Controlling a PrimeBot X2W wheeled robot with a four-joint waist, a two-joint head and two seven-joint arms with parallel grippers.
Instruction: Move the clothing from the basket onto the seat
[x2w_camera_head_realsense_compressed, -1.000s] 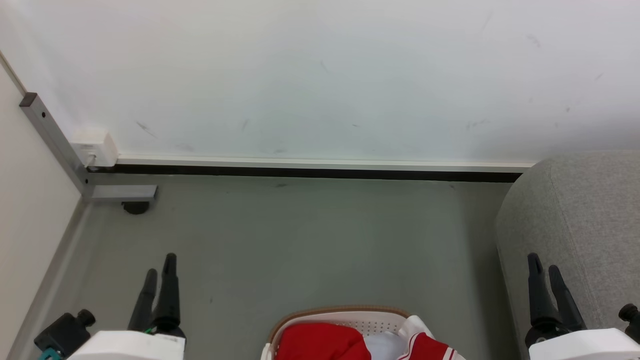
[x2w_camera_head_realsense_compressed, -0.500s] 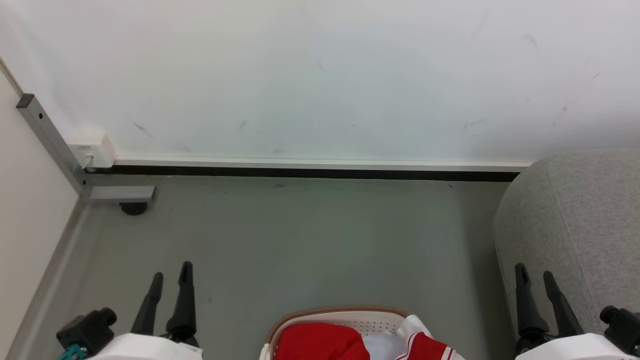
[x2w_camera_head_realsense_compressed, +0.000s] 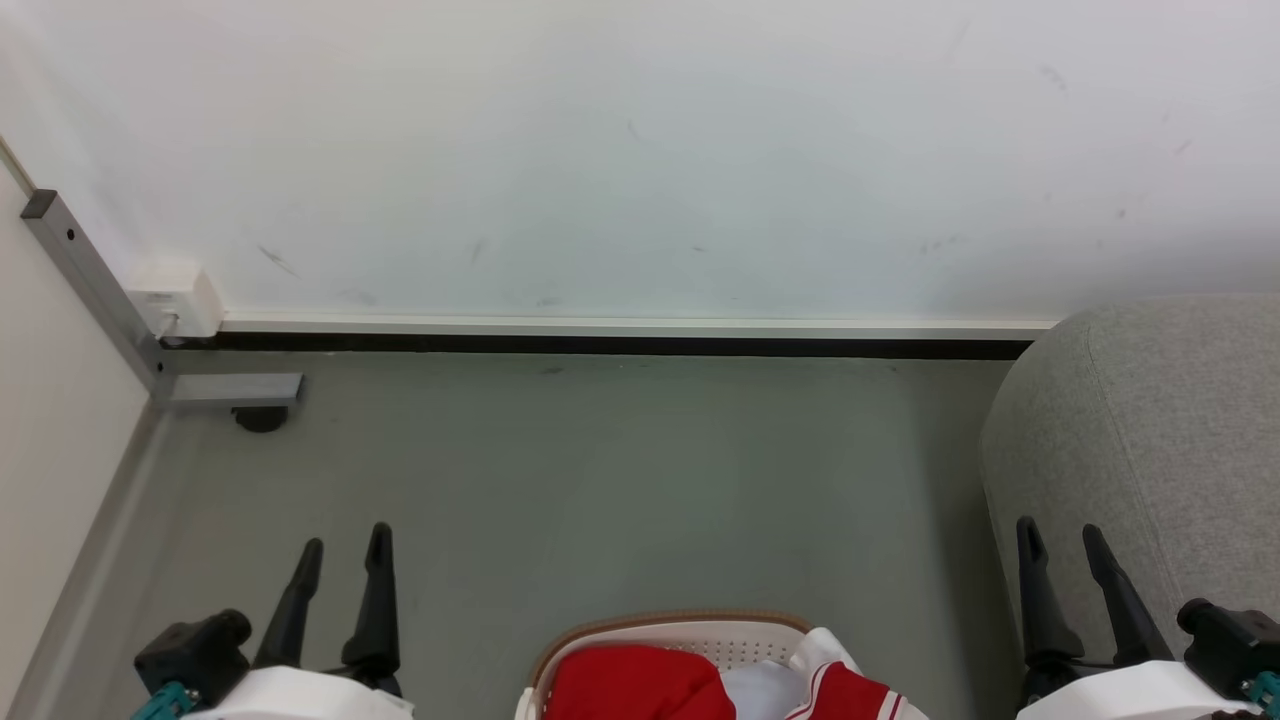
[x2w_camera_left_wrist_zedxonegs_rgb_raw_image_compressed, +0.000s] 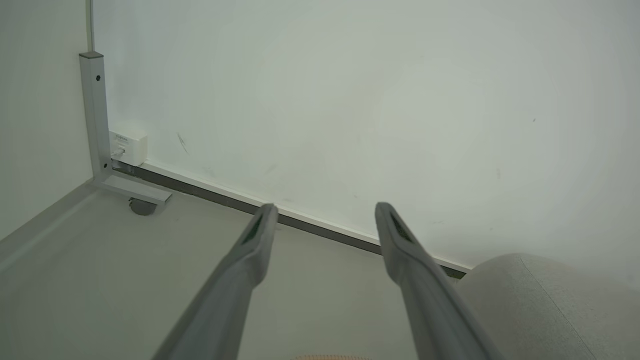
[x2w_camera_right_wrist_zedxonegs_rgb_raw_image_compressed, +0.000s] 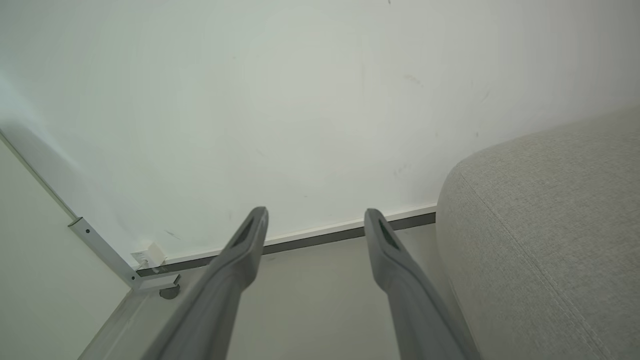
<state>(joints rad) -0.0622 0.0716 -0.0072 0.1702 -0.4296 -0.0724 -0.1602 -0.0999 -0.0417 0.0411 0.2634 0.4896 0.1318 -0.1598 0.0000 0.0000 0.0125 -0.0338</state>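
Note:
The white perforated basket (x2w_camera_head_realsense_compressed: 735, 640) with its tan rim sits at the bottom centre of the head view, cut off by the frame edge. Red clothing (x2w_camera_head_realsense_compressed: 630, 685) with white parts lies in it, and a red piece with white stripes (x2w_camera_head_realsense_compressed: 845, 695) hangs over its right side. The grey seat (x2w_camera_head_realsense_compressed: 1150, 450) rises at the right; it also fills the right of the right wrist view (x2w_camera_right_wrist_zedxonegs_rgb_raw_image_compressed: 550, 240). My left gripper (x2w_camera_head_realsense_compressed: 345, 545) is open at lower left over bare floor. My right gripper (x2w_camera_head_realsense_compressed: 1060, 542) is open at lower right, in front of the seat's side. Both hold nothing.
A white wall with a dark skirting strip (x2w_camera_head_realsense_compressed: 600, 345) closes the far side. A grey metal frame leg with a foot (x2w_camera_head_realsense_compressed: 230, 390) and a white socket box (x2w_camera_head_realsense_compressed: 175, 298) stand in the left corner. Grey floor (x2w_camera_head_realsense_compressed: 600, 480) lies between wall, basket and seat.
Both grippers have turned a little in place, their fingers still open. The head camera has shifted slightly, moving the scene a little left.

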